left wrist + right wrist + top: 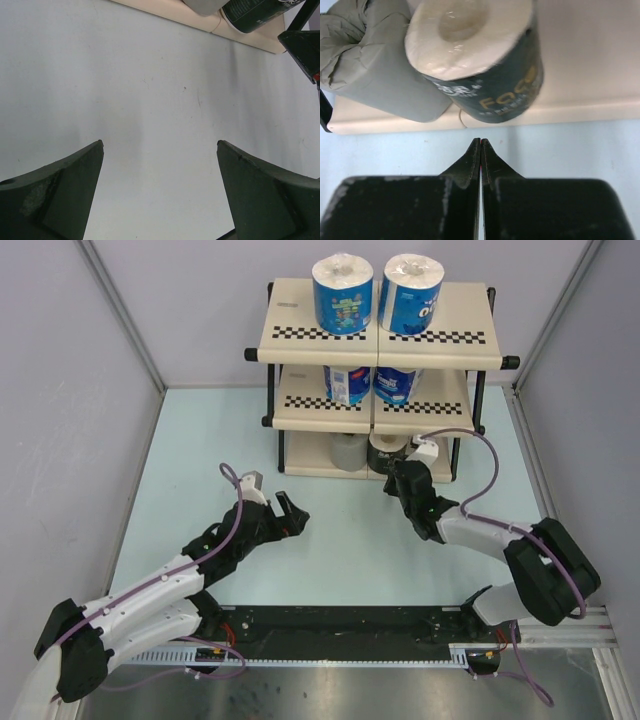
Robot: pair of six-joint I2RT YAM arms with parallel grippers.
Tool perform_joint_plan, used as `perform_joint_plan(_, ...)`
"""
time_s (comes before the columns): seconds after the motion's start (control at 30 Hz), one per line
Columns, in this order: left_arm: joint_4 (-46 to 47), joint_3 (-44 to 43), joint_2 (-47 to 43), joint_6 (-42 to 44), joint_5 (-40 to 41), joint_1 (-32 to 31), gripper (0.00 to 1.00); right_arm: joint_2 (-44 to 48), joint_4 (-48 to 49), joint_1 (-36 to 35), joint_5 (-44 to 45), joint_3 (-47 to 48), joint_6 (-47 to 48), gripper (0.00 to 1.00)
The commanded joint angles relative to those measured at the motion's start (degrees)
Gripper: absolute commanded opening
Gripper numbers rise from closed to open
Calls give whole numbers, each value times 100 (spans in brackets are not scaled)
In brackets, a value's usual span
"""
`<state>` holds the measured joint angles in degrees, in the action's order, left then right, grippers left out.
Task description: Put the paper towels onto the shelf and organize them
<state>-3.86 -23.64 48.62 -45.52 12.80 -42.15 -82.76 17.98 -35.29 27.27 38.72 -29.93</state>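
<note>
The right fingers [468,161] are pressed together, empty, just before the dark-wrapped roll [485,65] beside the grey roll [375,70] on the bottom board of the shelf [585,60]. The left fingers [60,195] are spread, empty, over the table [160,100]. Four blue-wrapped rolls [342,292] fill the upper tiers; placing looks finished, perhaps only straightening remains.

Just beyond my right gripper [480,144], the dark-wrapped roll [490,85] is cut off by the top edge; left of it, the grey roll [375,75] runs off the corner.
</note>
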Motion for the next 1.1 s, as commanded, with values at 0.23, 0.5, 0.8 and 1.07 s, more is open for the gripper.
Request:
perform_joint_plan(0.23,271,78,-72,17,-155,-12,100,-319,2348,531,-756,-865,-347,0)
perform_joint_plan(0.5,342,193,-134,95,-172,-12,100,-1171,4160,734,-1311,-998,-329,0)
perform_joint_plan(0.8,368,202,7,78,-207,-12,100,-1532,4846,734,-1233,-998,-189,0)
perform_joint_plan(1.07,359,210,-19,43,-269,-13,100,-2094,5900,769,-1206,-981,-30,0)
